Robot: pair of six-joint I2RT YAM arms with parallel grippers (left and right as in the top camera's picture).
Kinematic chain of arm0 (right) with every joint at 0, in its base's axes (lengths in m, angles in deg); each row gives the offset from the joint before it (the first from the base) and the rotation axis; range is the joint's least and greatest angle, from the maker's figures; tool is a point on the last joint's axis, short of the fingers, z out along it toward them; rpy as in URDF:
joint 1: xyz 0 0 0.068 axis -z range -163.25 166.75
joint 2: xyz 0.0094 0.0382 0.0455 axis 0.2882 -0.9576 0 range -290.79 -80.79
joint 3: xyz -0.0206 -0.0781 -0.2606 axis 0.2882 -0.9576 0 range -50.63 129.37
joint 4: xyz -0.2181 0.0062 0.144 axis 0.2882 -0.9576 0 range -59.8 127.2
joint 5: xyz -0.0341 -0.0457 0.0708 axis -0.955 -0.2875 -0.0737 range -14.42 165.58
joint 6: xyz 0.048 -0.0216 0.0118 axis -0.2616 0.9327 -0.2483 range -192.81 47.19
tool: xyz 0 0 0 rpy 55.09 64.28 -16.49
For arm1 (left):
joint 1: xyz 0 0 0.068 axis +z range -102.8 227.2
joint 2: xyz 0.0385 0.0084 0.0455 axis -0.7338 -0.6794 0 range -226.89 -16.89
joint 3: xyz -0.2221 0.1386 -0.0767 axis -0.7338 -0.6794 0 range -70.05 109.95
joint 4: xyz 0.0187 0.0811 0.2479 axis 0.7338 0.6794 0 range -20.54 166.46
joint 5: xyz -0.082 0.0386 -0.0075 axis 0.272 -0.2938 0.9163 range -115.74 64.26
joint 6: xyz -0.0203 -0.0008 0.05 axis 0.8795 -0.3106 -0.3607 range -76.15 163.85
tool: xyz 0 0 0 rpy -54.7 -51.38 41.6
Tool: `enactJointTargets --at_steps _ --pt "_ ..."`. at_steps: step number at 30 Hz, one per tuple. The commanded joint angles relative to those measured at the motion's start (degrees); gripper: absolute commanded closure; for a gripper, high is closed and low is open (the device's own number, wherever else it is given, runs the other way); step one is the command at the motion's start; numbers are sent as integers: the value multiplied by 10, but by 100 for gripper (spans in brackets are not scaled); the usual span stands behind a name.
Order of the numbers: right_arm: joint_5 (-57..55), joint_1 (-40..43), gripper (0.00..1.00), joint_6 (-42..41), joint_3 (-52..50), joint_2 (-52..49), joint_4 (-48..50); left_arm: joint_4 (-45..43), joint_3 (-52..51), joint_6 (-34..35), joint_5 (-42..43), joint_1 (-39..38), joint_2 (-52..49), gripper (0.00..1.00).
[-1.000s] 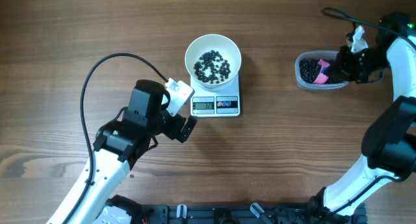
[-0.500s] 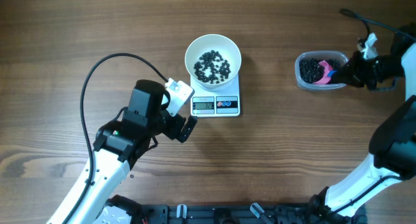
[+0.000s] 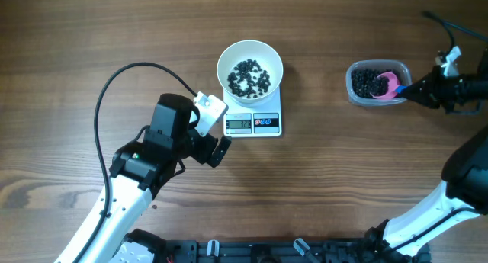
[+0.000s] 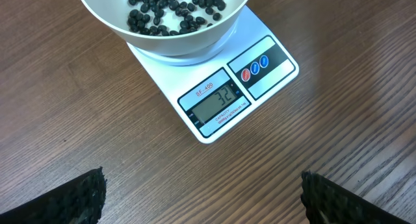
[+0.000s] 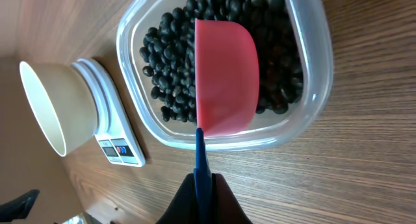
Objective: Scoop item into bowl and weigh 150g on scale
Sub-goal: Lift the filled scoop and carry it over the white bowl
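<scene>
The white bowl (image 3: 250,51) stands on the scale (image 3: 254,123) and holds a thin layer of the black beans (image 3: 249,78). In the left wrist view the bowl (image 4: 162,45) sits above the scale's display (image 4: 218,100), which reads 32. My left gripper (image 3: 216,145) hovers just left of the scale, jaws wide open and empty (image 4: 203,198). My right gripper (image 3: 419,91) is shut on the blue handle (image 5: 200,152) of a pink scoop (image 5: 224,74). The scoop lies over the beans (image 5: 169,74) in a clear tub (image 3: 377,101). No beans show on its pink face.
The clear tub (image 5: 312,87) sits at the right side of the wooden table (image 3: 114,27), well apart from the scale (image 5: 114,143). A black cable (image 3: 114,80) loops from my left arm across the table's left half.
My right gripper has drawn back to the right, away from the tub, with the scoop's head still in the tub. The left arm has not moved.
</scene>
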Motion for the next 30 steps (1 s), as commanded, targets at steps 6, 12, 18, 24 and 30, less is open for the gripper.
enactJointTargets --at_steps 6,12,18,24,30 --pt "25 17 96 50 -7 1 -18 0 -2 -5 3 2 -2 0" --pt "25 17 96 52 -7 29 -17 0 -2 -5 3 2 -2 0" --pt "25 17 96 49 -7 66 -17 0 -2 -5 3 2 -2 0" --pt "67 17 96 49 -7 102 -19 0 -2 -5 3 2 -2 0" --pt "98 1 96 36 -7 119 -29 0 -2 -5 3 2 -2 0"
